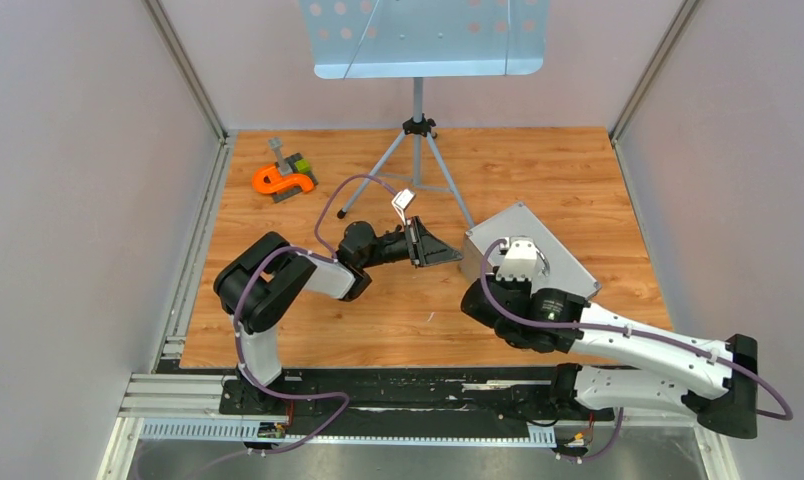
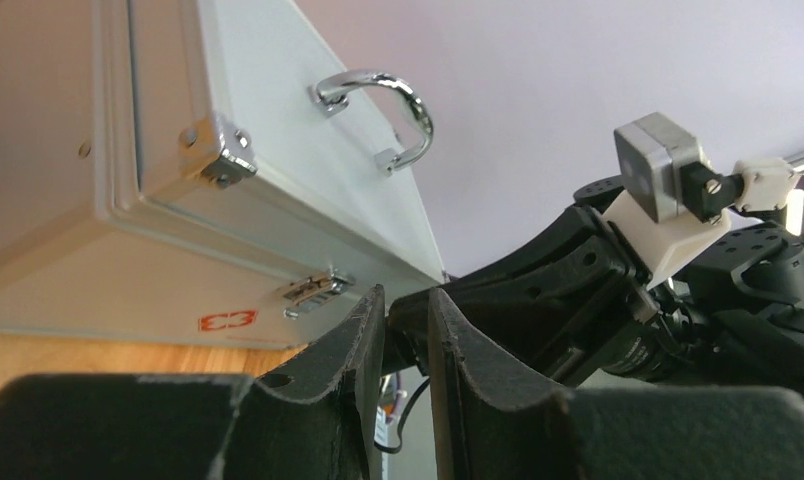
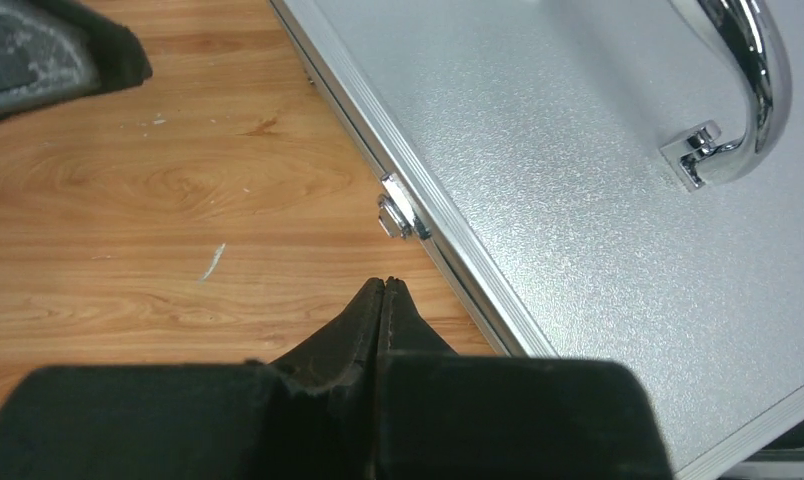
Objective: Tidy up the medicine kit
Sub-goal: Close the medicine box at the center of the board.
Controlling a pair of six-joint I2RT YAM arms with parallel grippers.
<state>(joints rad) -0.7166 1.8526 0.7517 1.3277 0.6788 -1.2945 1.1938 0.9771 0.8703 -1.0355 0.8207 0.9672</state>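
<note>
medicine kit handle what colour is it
The handle is shiny chrome silver, clearest in the left wrist view.

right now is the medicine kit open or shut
Shut: the medicine kit lid sits flush on its body, no gap along the seam.

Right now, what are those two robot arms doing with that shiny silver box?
Two robot arms are busy around a silver case that sits closed on the wooden table. The right gripper is shut with nothing in it, its tips just beside the case's edge, near a small metal latch. The left gripper is a little open and empty, pointing toward the case. The lid has not been opened yet.
</note>
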